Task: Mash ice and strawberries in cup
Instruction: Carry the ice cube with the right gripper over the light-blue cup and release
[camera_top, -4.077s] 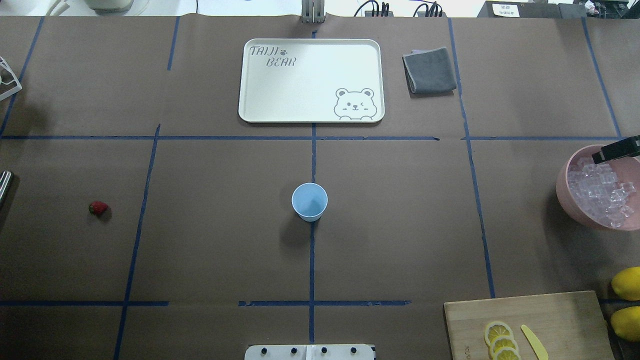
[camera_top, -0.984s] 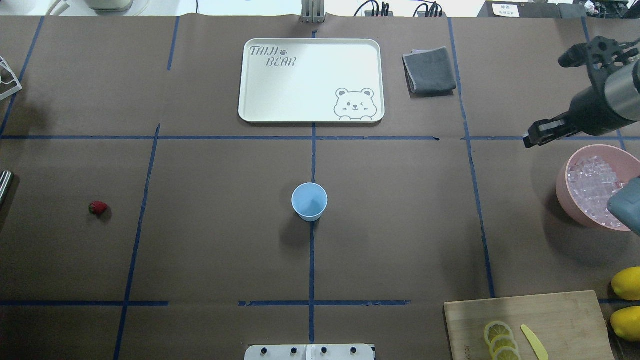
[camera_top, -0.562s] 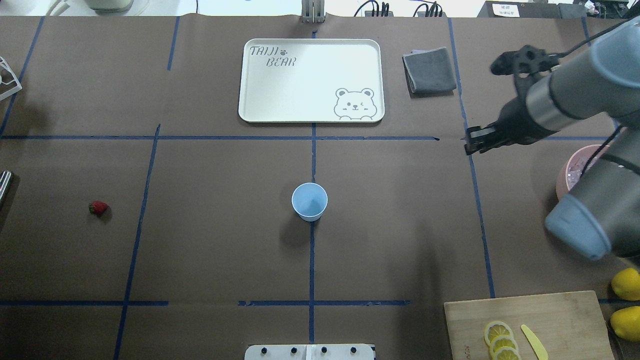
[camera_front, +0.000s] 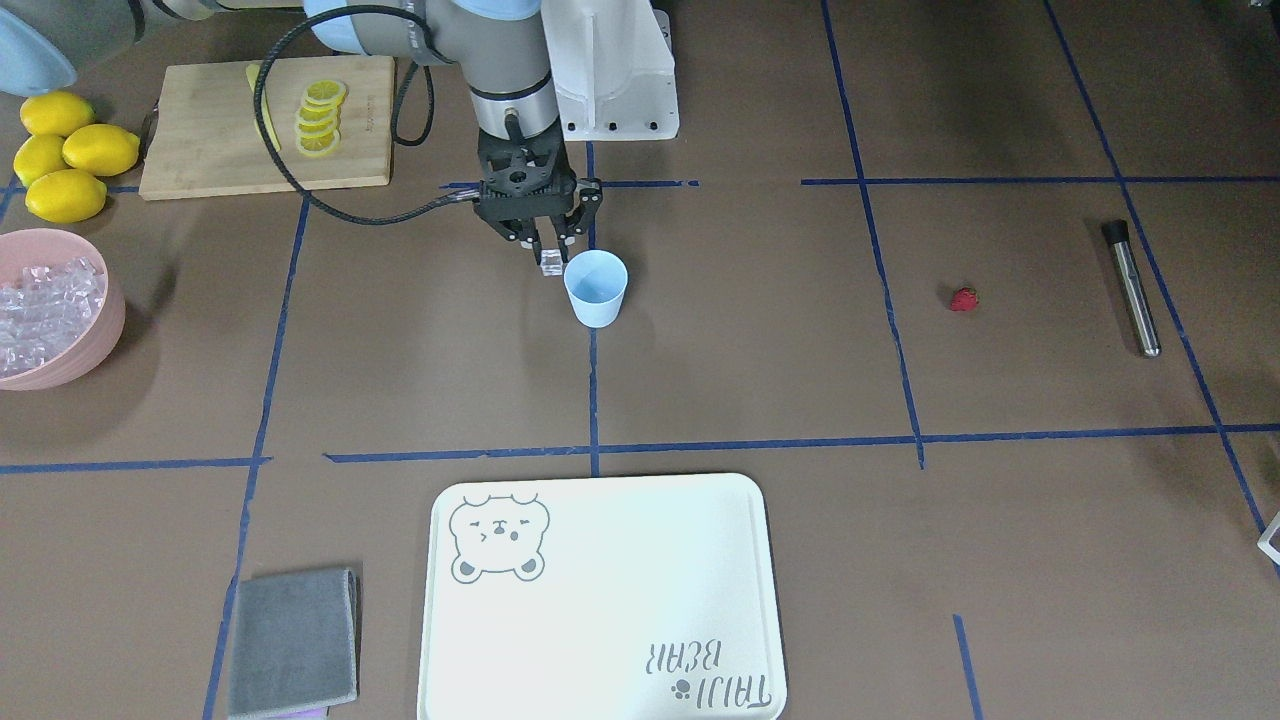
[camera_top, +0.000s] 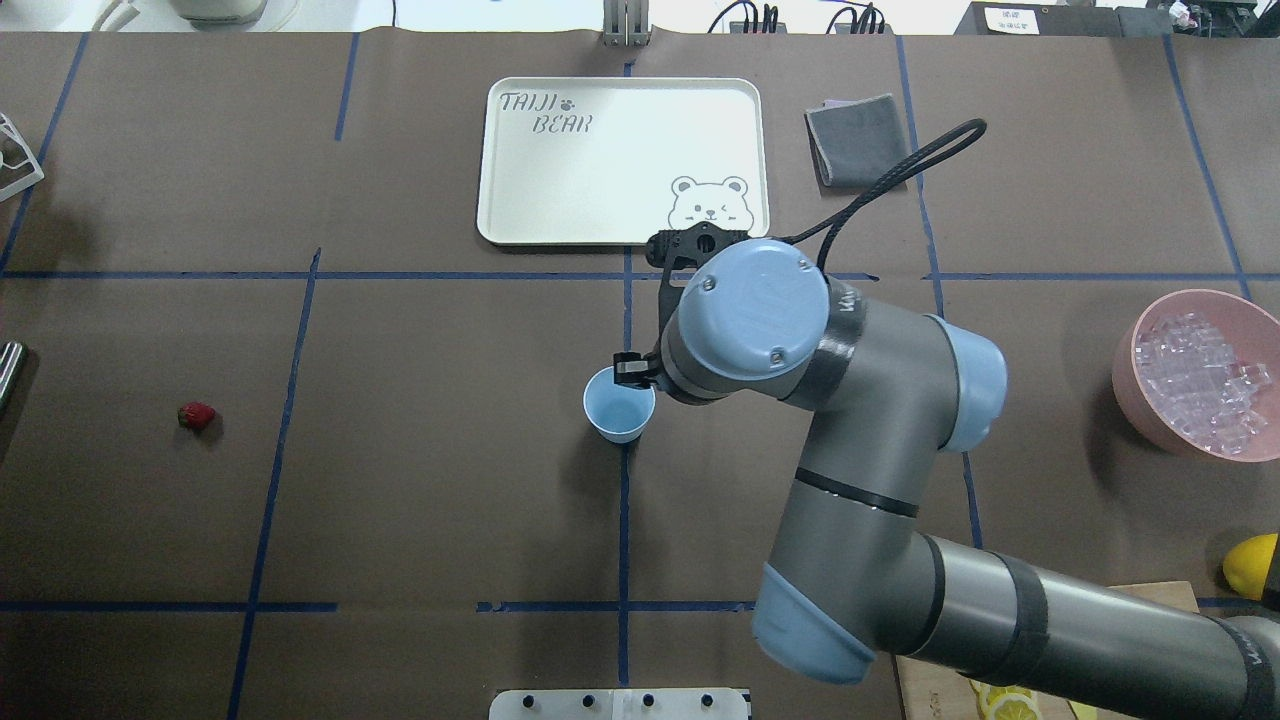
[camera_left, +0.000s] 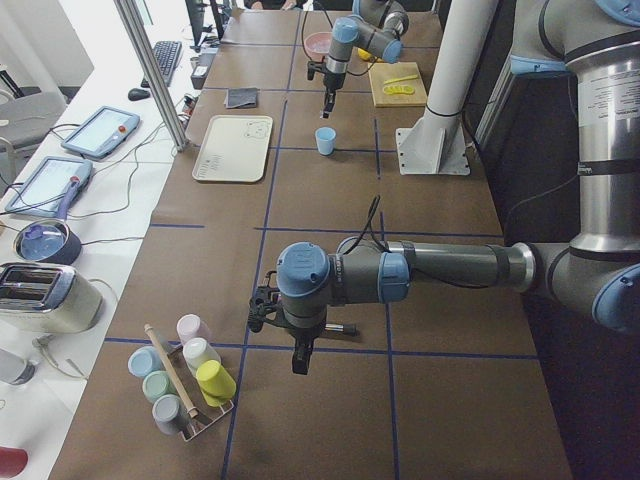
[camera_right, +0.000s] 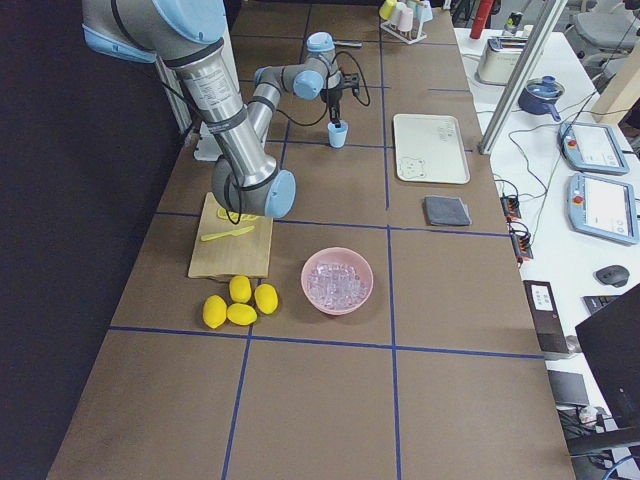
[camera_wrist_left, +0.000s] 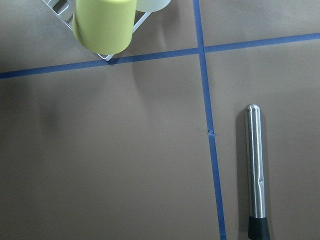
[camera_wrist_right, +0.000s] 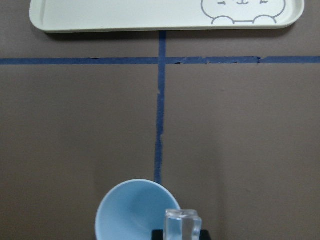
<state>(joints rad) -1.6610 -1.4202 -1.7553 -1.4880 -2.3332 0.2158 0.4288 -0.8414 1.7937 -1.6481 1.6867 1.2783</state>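
Ice cube (camera_front: 551, 264) gripped by right fingers (camera_front: 528, 238) hangs at rim of cup (camera_front: 596, 290); left fingers (camera_left: 298, 360): cannot tell.

"TAIJI BEAR" on tray (camera_top: 620, 160).

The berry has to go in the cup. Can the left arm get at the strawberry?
Probably yes: the strawberry lies alone on bare table on the left arm's side; the right arm holds ice away at the cup.
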